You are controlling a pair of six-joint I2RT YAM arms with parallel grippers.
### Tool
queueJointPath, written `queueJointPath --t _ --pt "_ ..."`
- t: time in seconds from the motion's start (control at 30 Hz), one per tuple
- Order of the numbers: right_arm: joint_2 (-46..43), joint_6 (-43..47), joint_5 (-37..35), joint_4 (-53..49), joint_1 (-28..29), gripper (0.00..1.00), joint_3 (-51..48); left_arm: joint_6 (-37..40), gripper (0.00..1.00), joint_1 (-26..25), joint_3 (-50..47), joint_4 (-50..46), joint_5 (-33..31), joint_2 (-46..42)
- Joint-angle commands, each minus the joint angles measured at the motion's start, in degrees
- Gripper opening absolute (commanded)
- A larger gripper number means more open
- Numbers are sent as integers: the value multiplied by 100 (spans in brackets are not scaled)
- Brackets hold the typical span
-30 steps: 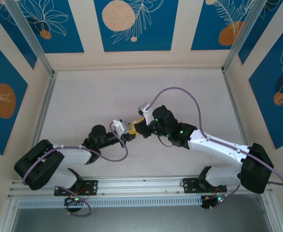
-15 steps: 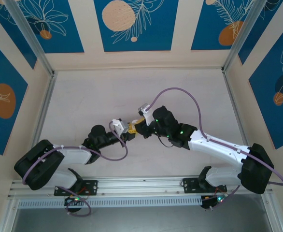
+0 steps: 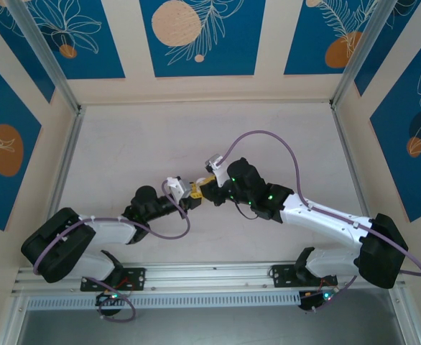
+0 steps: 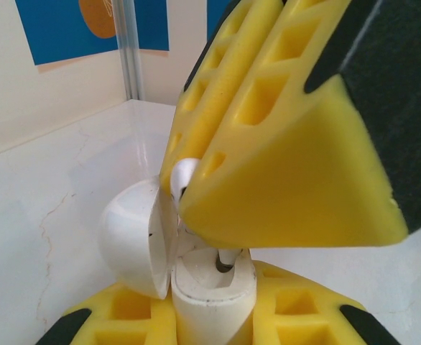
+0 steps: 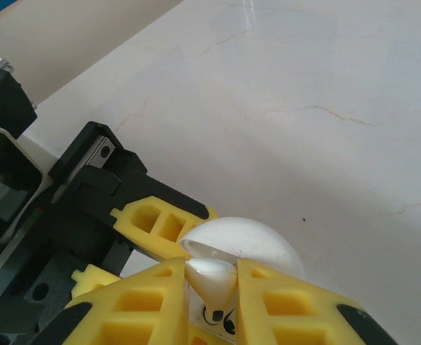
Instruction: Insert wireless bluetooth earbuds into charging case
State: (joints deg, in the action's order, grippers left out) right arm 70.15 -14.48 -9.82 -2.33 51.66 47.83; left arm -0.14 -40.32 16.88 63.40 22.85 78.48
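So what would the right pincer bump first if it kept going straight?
Probably the open case, held by the left pincer: the earbud in the right pincer looks just at its socket.

No text, brand, number or sign can be read anywhere in these views. The white charging case [image 4: 196, 302] carries only a few tiny dark specks near its rim, too small to make out as lettering. The white earbud [image 5: 212, 279] is plain. The wall panels [image 3: 225, 43] bear blue-and-orange leaf patterns and no words.
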Motion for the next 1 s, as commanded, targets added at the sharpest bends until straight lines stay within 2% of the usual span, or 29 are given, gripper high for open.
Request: queueJointPath --t 0.0,0.63,0.77,0.97 --pt "-68 91 156 -179 64 22 -123 -47 15 -71 124 277 0 -146" --pt "-193 43 339 -185 30 37 46 79 15 -67 88 178 38 -219" --pt "-400 -88 812 -233 -177 38 129 196 15 -69 76 105 83 -244" --pt "-852 -202 1647 -179 -789 47 -29 134 15 -65 113 71 264 -247"
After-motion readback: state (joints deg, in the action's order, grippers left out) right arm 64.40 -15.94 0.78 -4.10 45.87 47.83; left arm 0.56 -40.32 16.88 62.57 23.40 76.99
